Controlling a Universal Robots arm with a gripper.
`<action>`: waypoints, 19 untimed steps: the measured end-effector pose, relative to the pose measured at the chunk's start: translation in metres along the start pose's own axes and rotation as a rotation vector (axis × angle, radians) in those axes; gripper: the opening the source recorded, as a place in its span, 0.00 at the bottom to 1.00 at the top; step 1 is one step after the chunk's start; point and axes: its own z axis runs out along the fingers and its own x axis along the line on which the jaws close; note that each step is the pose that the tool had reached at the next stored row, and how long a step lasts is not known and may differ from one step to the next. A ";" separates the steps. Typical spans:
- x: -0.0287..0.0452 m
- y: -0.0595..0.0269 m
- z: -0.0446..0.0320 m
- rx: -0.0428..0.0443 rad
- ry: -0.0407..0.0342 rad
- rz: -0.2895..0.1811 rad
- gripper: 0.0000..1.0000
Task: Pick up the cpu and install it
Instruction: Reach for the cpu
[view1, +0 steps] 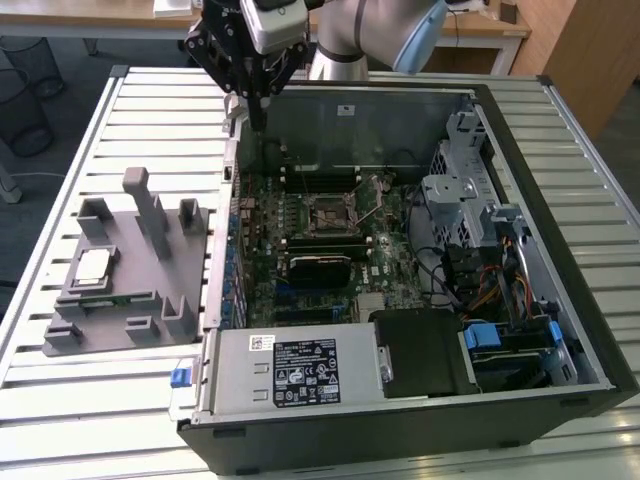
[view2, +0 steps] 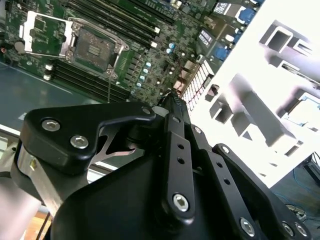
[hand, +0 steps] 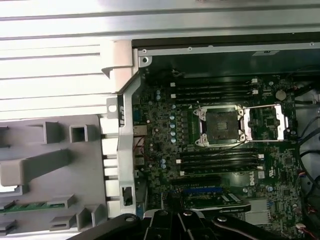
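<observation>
The cpu (view1: 93, 266), a small square chip with a silvery top, lies in a pocket of the grey holder tray (view1: 135, 300) at the exterior view's left, outside the computer case. My gripper (view1: 258, 122) hangs above the case's back left corner, well away from the cpu and above the motherboard's edge. Its fingers (view2: 173, 102) are shut together with nothing between them. The motherboard socket (view1: 330, 212) sits open in both wrist views (view2: 95, 48) (hand: 222, 125), its metal load plate (hand: 267, 122) flipped aside.
Memory sticks (hand: 217, 90) flank the socket. A green memory stick (hand: 30, 205) rests in the tray. The case wall (view1: 215, 290) stands between tray and motherboard. A power supply (view1: 300, 370), drive cage (view1: 470, 200) and cables (view1: 500, 280) fill the case's front and the exterior view's right.
</observation>
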 end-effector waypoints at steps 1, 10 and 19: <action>0.0027 -0.0002 -0.0001 0.0000 0.0000 0.000 0.11; 0.0268 -0.0020 -0.0005 0.0000 0.0000 0.000 0.11; 0.0396 -0.0030 -0.0004 0.0001 0.0001 0.000 0.11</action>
